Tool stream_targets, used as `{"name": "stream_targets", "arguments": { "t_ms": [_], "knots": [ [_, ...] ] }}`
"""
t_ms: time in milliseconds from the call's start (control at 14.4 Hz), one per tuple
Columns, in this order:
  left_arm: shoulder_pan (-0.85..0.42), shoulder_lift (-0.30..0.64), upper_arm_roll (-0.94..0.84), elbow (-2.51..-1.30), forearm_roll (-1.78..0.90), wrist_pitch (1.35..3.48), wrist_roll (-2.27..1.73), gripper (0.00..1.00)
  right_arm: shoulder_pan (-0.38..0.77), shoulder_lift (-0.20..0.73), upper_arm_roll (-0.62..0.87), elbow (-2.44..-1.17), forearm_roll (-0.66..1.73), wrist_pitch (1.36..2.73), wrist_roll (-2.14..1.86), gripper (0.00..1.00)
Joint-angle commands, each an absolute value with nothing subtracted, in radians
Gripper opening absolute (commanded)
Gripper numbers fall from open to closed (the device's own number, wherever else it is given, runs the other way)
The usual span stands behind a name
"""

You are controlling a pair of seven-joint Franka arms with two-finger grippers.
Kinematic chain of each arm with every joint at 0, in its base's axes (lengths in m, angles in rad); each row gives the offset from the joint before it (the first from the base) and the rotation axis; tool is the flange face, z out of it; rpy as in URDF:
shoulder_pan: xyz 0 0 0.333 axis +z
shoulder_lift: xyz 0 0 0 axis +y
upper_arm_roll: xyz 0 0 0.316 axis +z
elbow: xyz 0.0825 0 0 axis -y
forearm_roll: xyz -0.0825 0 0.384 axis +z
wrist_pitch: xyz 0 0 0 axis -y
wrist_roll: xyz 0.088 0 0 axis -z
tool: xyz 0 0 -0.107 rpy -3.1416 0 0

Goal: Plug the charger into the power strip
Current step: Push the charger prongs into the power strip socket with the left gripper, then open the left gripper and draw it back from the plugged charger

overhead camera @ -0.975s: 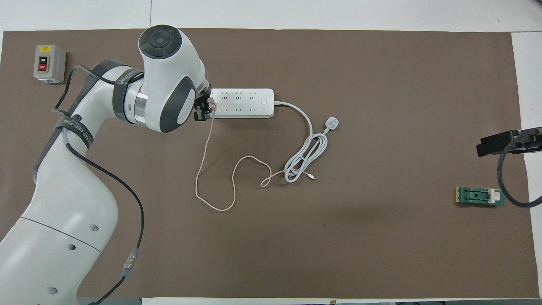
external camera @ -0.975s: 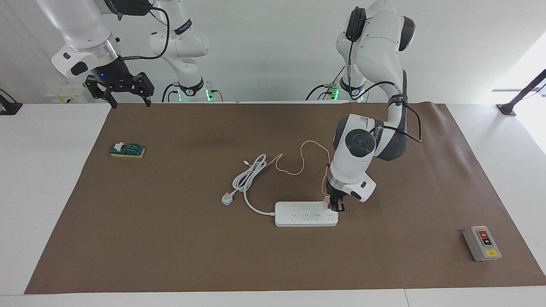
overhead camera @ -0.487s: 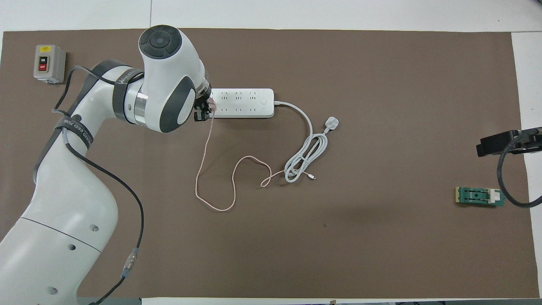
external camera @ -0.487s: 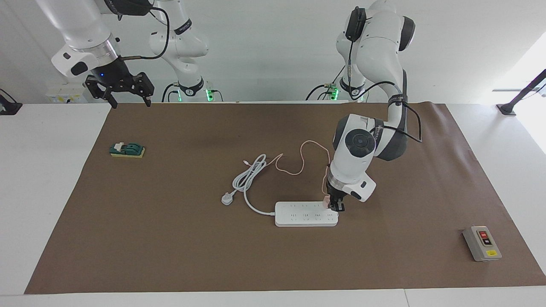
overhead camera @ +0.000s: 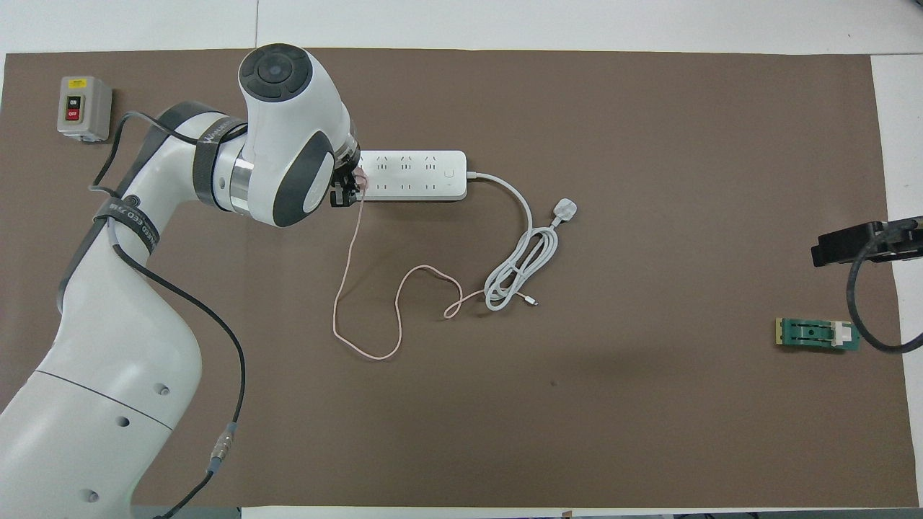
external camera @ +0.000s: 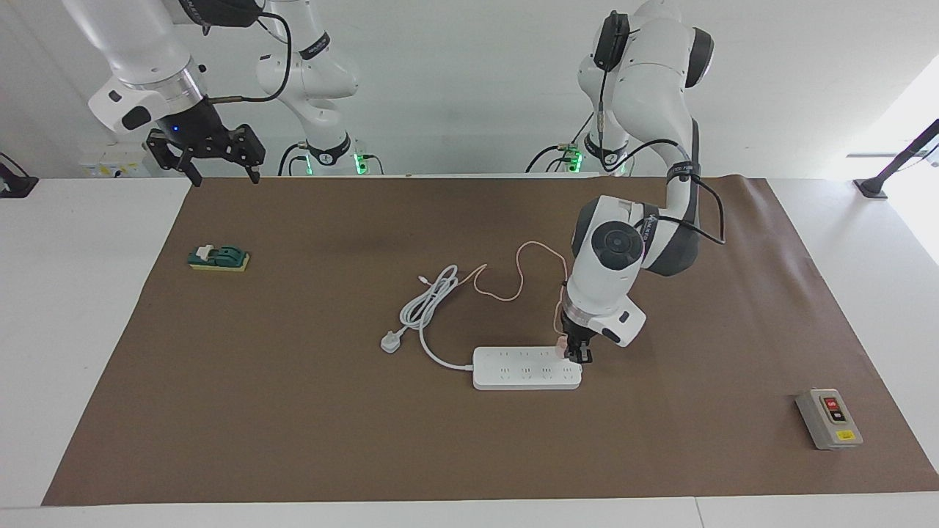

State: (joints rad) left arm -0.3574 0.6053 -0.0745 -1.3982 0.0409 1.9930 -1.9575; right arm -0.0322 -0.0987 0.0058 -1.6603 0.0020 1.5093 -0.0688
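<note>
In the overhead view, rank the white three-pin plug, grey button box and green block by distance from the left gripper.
From the left gripper:
1. White three-pin plug, beside the strip's cord.
2. Grey button box, table corner at the left arm's end.
3. Green block, right arm's end.

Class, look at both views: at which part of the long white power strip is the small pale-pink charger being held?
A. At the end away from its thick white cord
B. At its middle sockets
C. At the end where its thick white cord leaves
A: the left gripper holds the small pale-pink charger at the end of the long flat white power strip away from where its thick white cord leaves.

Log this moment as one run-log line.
left gripper: shut on charger, at power strip end | right gripper: open, waiting | plug-in: underway
</note>
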Motion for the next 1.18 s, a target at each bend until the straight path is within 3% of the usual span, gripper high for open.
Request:
{"name": "stream_targets", "arguments": {
  "t_ms": [0,1114],
  "knots": [
    [-0.362,0.606,-0.061,-1.460,0.072,1.993,-1.947,0.00,-0.052,-0.112,0.015,-1.663,0.021,1.491,-0.089,1.00],
    [-0.360,0.606,-0.061,-1.497,0.092,2.026,-1.942,0.00,-0.052,-0.112,0.015,-1.663,0.021,1.491,-0.089,1.00]
  ]
}}
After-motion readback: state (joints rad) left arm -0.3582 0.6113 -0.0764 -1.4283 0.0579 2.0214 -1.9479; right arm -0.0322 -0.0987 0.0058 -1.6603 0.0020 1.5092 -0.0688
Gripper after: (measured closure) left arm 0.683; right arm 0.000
